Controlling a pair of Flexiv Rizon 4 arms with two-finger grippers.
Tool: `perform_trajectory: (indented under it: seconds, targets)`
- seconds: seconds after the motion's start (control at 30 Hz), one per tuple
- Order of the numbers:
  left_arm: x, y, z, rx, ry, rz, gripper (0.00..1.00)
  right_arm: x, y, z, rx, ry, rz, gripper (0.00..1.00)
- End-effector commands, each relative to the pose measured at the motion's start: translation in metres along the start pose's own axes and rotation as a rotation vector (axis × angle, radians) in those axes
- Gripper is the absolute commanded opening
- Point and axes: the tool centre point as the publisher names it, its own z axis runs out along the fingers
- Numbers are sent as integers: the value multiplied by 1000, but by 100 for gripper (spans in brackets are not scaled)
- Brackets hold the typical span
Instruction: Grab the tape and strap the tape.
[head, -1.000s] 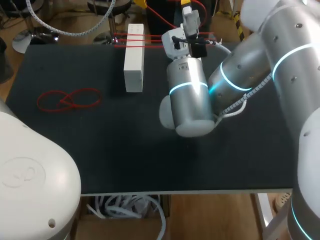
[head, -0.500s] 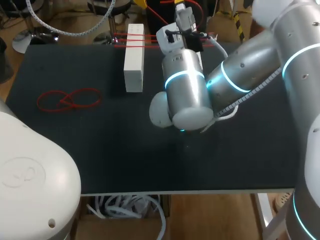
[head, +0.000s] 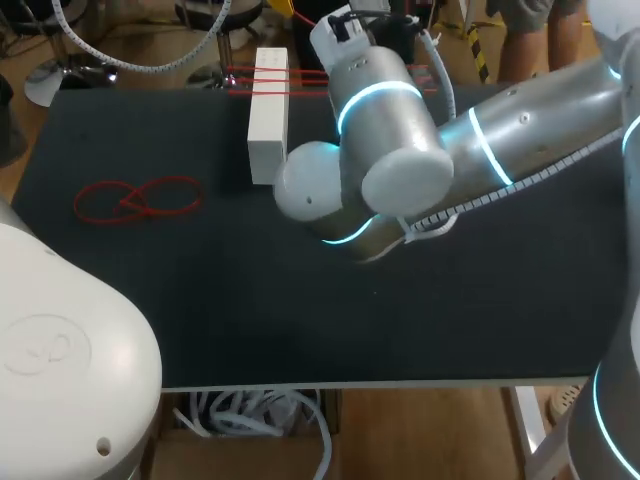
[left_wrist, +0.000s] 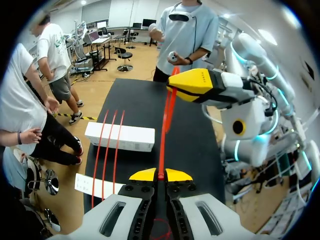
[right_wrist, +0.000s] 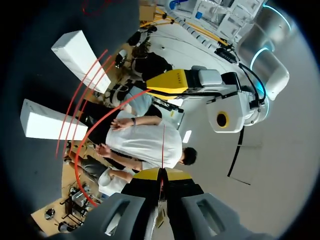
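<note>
A red strap (left_wrist: 166, 117) hangs in a wide, slack curve above the black table (head: 150, 290) between two robot grippers. The left gripper (left_wrist: 160, 175) has its yellow tips pinched together on one part of it. The right gripper (right_wrist: 161, 173), whose arm reaches in from the right toward the table's far edge, is clamped the same way on another part. Beside the strap, a white rectangular box (head: 267, 120) lies near the far edge with three red bands (left_wrist: 109, 142) running across it, and a loose red tangle (head: 135, 198) lies well apart on the table's left side.
</note>
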Motion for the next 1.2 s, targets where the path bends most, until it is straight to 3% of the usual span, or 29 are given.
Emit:
perform_trajectory:
  seconds: [0.03, 0.33, 0.9, 1.2]
  targets:
    - [0, -1, -1, -5, 1, -1, 0, -3, -1, -1, -94, 171, -21, 0]
    - [0, -1, -1, -5, 1, -1, 0, 6, 9, 2, -86, 161, -51, 0]
    - [0, -1, -1, -5, 1, -1, 0, 7, 22, 11, -62, 156, 94, 0]
    - [0, -1, -1, -5, 1, -1, 0, 12, 29, 9, -83, 160, 82, 0]
